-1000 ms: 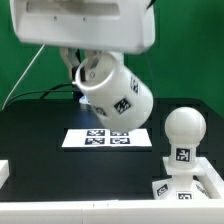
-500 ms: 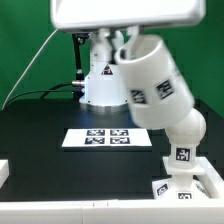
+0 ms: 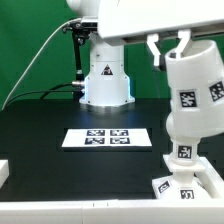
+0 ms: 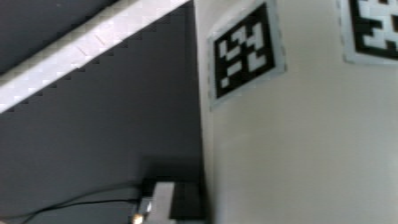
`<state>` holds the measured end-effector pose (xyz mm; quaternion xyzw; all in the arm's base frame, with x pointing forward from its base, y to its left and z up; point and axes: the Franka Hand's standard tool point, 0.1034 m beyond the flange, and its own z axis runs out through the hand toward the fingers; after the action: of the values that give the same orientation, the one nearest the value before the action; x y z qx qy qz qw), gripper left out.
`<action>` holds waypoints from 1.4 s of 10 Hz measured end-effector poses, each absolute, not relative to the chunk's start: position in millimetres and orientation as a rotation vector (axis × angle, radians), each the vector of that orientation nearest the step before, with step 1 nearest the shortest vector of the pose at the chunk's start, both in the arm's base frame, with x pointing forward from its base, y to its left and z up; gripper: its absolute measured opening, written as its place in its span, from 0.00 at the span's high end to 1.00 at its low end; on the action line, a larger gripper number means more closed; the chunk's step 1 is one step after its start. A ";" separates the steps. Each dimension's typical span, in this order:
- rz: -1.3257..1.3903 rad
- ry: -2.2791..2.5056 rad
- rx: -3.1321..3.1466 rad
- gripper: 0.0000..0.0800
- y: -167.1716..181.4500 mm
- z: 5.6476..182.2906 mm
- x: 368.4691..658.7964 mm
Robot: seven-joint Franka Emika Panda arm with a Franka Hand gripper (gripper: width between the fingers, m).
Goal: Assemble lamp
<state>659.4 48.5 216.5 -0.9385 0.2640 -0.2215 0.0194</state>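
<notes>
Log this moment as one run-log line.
step: shade onto bulb | gripper: shut on shade | shade: tilted, in front of bulb | bulb: stem in base | marker board: flat on table

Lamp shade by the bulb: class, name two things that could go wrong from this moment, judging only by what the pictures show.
1. The shade hangs slightly tilted in front of the bulb; lowered off-centre, its rim could catch on the bulb instead of sliding over.
2. A sideways push might shift or tip the base, which sits near the table's front edge.
The hand itself is in view, with its fingers holding the shade by its top rim.
</notes>
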 end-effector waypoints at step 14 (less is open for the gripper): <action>-0.500 0.406 -3.151 0.94 47.7 225.4 616.0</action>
<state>616.0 47.7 225.4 -0.9790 0.1263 -0.1555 -0.0373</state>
